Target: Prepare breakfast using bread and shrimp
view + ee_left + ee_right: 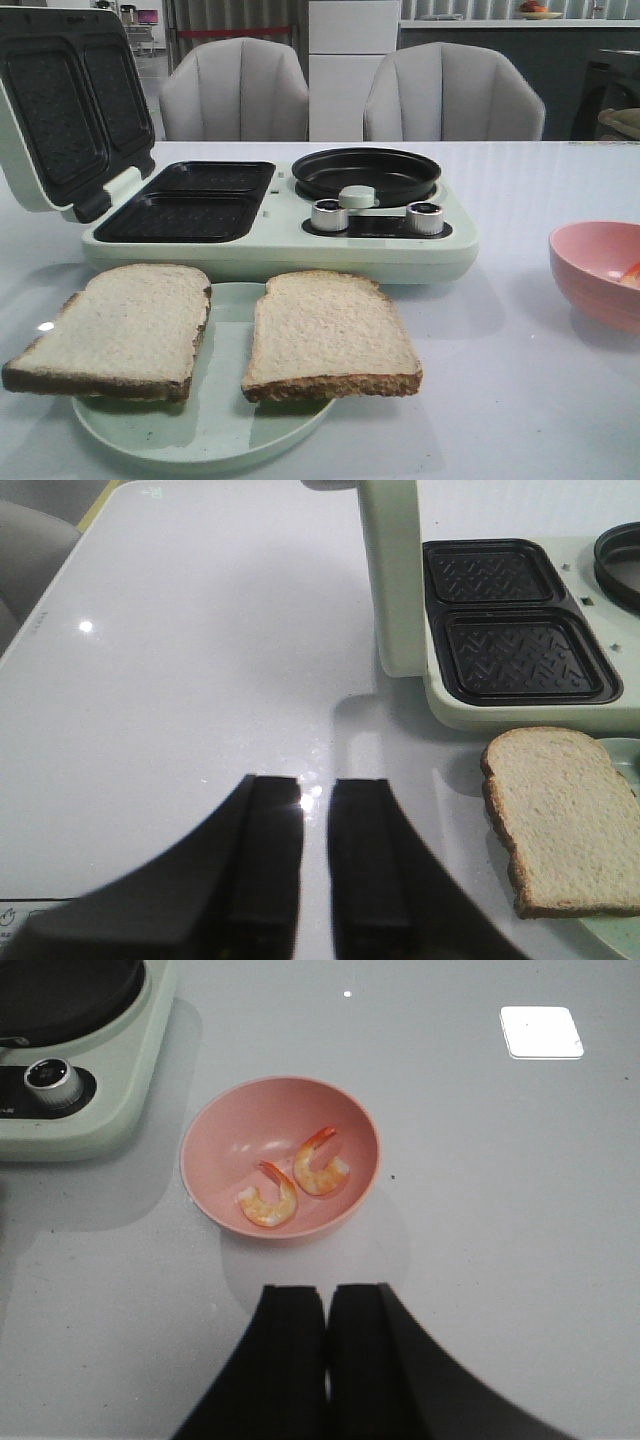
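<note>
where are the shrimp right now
Both shrimp lie in the pink bowl on the table's right side, just right of the green breakfast maker; the right wrist view shows them best.

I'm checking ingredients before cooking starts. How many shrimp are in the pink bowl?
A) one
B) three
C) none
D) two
D: the right wrist view shows two curled shrimp lying side by side in the pink bowl.
</note>
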Controlling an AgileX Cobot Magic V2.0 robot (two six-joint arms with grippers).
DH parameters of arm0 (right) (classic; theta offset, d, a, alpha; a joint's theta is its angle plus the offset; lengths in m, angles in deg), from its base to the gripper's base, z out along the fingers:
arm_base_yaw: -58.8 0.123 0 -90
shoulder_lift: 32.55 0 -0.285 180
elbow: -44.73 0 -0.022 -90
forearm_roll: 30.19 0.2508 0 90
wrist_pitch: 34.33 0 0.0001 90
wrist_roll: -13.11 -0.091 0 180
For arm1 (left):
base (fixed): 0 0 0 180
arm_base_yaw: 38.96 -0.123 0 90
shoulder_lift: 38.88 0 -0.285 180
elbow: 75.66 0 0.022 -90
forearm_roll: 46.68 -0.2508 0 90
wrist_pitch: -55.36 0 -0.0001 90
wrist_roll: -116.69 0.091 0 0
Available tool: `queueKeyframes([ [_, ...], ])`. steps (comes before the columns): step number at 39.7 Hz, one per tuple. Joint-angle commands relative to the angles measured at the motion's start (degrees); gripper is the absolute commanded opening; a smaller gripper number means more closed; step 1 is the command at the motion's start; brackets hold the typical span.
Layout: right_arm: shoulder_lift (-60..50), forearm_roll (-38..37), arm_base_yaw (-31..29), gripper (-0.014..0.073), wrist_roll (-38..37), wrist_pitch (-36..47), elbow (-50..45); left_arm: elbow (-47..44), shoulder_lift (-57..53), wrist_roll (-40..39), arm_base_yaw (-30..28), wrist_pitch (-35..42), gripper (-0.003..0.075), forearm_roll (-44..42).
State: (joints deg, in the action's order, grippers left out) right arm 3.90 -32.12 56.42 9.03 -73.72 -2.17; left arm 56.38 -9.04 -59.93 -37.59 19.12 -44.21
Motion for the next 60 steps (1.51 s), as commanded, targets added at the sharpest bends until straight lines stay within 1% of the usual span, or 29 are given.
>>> queueKeyframes([
  [1, 0.6, -0.3, -0.3, 0.0395, 0.2, 4.8, 1.4, 1.5, 0.8, 0.0, -0.2, 5.4, 0.0452, 0.3],
  [3, 0.6, -0.3, -0.3, 0.0477, 0.2, 5.1, 1.4, 1.5, 0.8, 0.0, -0.2, 5.4, 0.0541, 0.2],
  [5, 0.6, -0.3, -0.3, 0.0529, 0.2, 5.4, 1.4, 1.5, 0.8, 0.0, -0.2, 5.4, 0.0590, 0.2],
  [6, 0.6, -0.3, -0.3, 0.0545, 0.2, 5.5, 1.4, 1.5, 0.8, 0.0, 0.1, 5.4, 0.0599, 0.5],
  [11, 0.6, -0.1, -0.3, 0.0549, 0.2, 5.6, 1.4, 1.5, 0.8, 0.3, 1.6, 5.2, 0.0589, 0.4],
  [17, 0.6, -0.1, -0.3, 0.0549, 0.2, 5.6, 1.4, 1.5, 1.4, 5.3, 7.2, 5.2, 0.0583, 0.4],
  [20, 0.6, -0.1, -0.3, 0.0549, 0.2, 5.6, 1.4, 1.5, 3.1, 7.4, 11.2, 5.0, 0.0583, 0.4],
  [24, 0.6, -0.1, -0.3, 0.0549, 0.2, 5.6, 1.4, 1.5, 7.2, 11.4, 18.5, 4.9, 0.0583, 0.4],
  [28, 0.6, -0.1, -0.3, 0.0549, 0.2, 5.6, 1.4, 1.5, 11.6, 16.0, 25.9, 4.9, 0.0583, -1.3],
  [30, 0.6, -0.1, -0.3, 0.0549, 0.2, 5.6, 1.4, 1.5, 14.2, 16.4, 30.1, 4.9, 0.0583, -4.4],
  [32, 0.6, -0.1, -0.3, 0.0549, 0.2, 5.6, 1.4, 1.5, 17.3, 16.4, 34.9, 4.8, 0.0583, -9.5],
  [35, 0.6, -0.1, -0.3, 0.0549, 0.2, 5.6, 1.4, 1.5, 21.4, 15.3, 40.6, 4.4, 0.0583, -16.6],
  [37, 0.6, -0.1, -0.3, 0.0549, 0.2, 5.6, 1.4, 1.5, 24.3, 13.5, 44.2, 4.1, 0.0583, -22.0],
  [41, 0.6, -0.1, -0.3, 0.0549, 0.2, 5.6, 1.4, 1.5, 30.9, 5.6, 51.3, 1.7, 0.0583, -36.5],
  [45, 0.6, -0.1, -0.3, 0.0549, 0.2, 5.6, 1.4, 0.7, 36.6, -5.9, 56.8, -0.7, 0.0583, -49.5],
  [49, 0.6, -0.1, -0.3, 0.0549, 0.2, 5.6, 1.4, -0.2, 42.7, -17.0, 61.1, -0.8, 0.0583, -61.2],
  [51, 0.6, -0.1, -0.3, 0.0549, 0.2, 5.6, 1.4, -0.2, 45.4, -22.7, 61.8, -1.1, 0.0583, -66.3],
  [55, 0.6, -0.1, -0.3, 0.0549, 0.2, 5.6, 1.4, -0.2, 50.2, -31.3, 61.0, -1.1, 0.0583, -74.2],
  [57, 0.6, -0.1, -0.3, 0.0549, 0.2, 5.6, 1.4, -0.2, 52.4, -32.6, 60.6, -1.1, 0.0583, -75.9],
  [60, 0.6, -0.1, -0.3, 0.0549, 0.2, 5.6, 1.4, -0.1, 55.4, -32.6, 59.7, -1.3, 0.0583, -76.4],
])
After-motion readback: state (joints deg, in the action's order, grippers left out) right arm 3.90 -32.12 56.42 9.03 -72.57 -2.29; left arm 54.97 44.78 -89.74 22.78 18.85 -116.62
